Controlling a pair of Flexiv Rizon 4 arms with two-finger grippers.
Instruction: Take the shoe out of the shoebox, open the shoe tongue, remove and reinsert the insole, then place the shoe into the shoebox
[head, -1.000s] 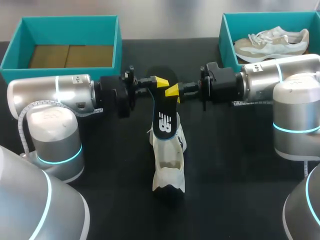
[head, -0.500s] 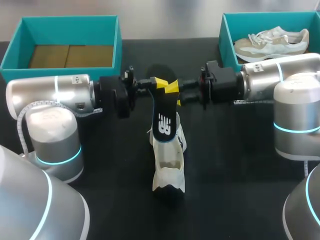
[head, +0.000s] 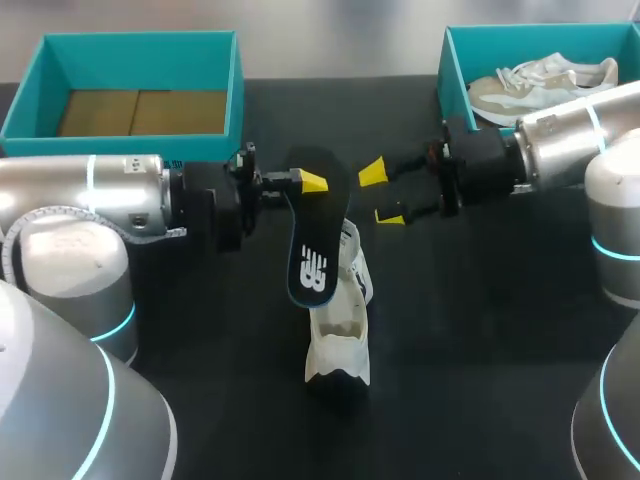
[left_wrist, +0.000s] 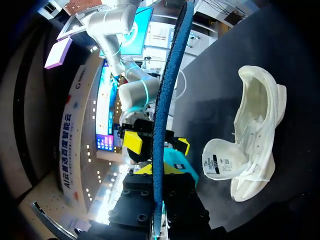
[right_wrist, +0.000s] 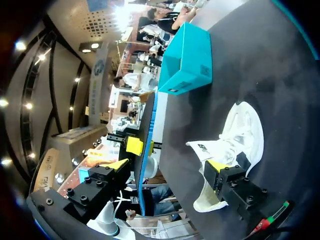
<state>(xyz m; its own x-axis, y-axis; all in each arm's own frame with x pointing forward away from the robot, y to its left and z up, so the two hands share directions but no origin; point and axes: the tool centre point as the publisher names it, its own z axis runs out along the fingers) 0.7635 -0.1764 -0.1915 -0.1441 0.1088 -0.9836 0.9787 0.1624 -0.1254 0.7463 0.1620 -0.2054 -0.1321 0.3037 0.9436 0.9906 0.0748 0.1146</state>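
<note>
— Right gripper (head: 382, 195) has drawn back from the insole (head: 315, 235), and its fingers are spread apart.
— And the left gripper (head: 305, 181)?
— Clamped on the insole's upper end. The insole hangs tilted over the white shoe (head: 338, 335).
— Where's the shoe?
— On its sole on the black table (head: 480, 330), between the arms.

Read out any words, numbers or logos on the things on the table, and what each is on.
On the black foam insole: a white logo mark, no legible words.
On the white sneaker, its tongue label: print too small to read.
On the teal cardboard shoebox, a sticker: too blurred to read.
</note>
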